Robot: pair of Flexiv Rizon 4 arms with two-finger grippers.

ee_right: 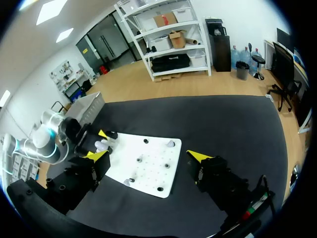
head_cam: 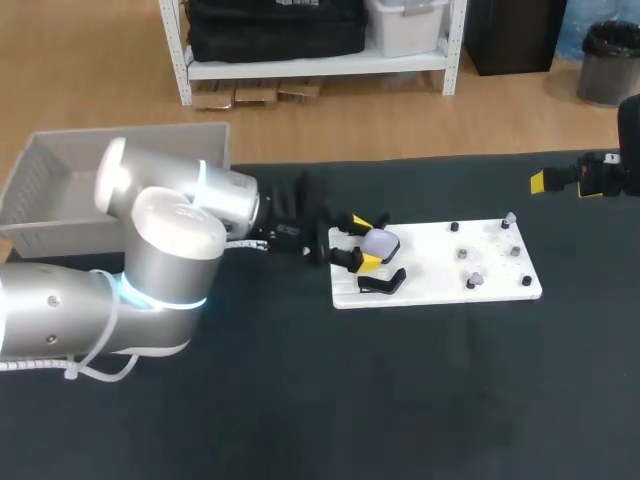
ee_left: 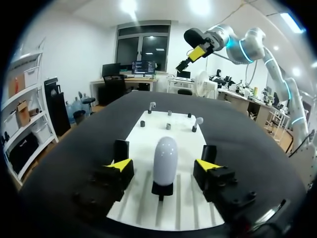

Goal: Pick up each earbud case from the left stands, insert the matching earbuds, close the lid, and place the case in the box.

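1. Slip risk: L end effector (ee_left: 163,165) open, fingers (ee_left: 121,166) astride earbud case (ee_left: 165,156) w/o touching; off-centre closing could pop its smooth rounded shell out or tip it off black stand (ee_left: 162,189).
2. Case: pale, glossy, oval, upright, lid looks shut, at 9 o'clock end of white board (head_cam: 440,272) on bench (head_cam: 300,400).
3. R end effector (ee_right: 147,155) open, well apart, approx 2 o'clock.

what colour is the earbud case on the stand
Pale lavender earbud case, clearest in the left wrist view.

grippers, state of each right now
Left gripper: open, straddling the earbud case, not touching it.
Right gripper: open, empty.
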